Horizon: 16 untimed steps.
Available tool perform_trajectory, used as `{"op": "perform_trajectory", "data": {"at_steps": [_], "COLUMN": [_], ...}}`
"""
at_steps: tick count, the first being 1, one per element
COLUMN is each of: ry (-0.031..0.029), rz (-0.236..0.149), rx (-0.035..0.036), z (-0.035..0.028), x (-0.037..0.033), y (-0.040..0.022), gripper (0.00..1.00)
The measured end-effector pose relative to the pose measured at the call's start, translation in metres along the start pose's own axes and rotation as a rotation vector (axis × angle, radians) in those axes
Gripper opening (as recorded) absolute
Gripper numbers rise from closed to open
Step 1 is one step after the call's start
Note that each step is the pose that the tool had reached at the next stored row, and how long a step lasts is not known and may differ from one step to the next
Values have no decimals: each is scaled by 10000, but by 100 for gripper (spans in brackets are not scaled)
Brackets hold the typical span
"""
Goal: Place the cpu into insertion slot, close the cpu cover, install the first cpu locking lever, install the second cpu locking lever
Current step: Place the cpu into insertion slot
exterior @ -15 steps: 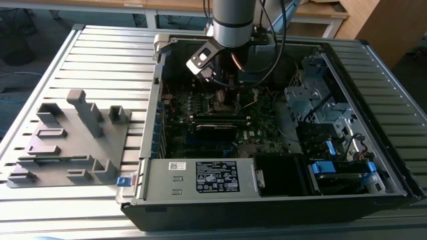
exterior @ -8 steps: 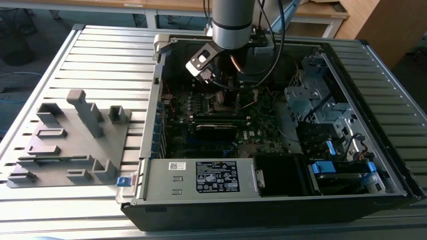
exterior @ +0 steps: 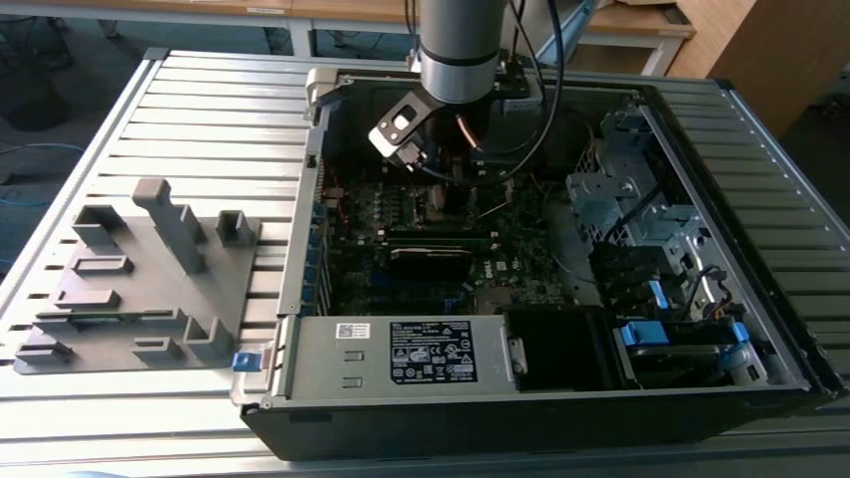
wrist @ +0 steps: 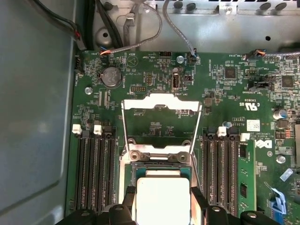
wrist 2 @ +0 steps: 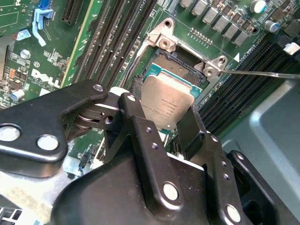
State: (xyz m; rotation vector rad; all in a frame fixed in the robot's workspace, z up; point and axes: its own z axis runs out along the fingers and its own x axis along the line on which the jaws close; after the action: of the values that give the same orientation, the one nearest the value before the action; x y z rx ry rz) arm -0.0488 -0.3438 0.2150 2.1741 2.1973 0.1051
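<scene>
The cpu, a flat square chip with a dull silver top, sits between my black fingers, and my gripper is shut on its two sides. It hangs just over the insertion slot, whose dark pin field still shows past the chip's far edge. In the first wrist view the cpu is near the slot's silver rim. The cpu cover is swung open beyond the slot. A thin locking lever sticks out to the side. In the exterior view my gripper reaches down into the computer case.
Black memory slots flank the socket on both sides. The case's metal walls surround the green board, with a power supply at the near end and a drive cage. A grey fixture plate lies outside, at the exterior view's left.
</scene>
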Motion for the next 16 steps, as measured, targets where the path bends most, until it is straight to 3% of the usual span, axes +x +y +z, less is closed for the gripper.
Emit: {"op": "perform_trajectory", "data": {"at_steps": [6, 16], "ry": [0, 0], "rz": [-4, 2], "rx": [10, 10], "z": [77, 131], "x": [0, 30], "y": [-13, -23], "gripper": [54, 54]}}
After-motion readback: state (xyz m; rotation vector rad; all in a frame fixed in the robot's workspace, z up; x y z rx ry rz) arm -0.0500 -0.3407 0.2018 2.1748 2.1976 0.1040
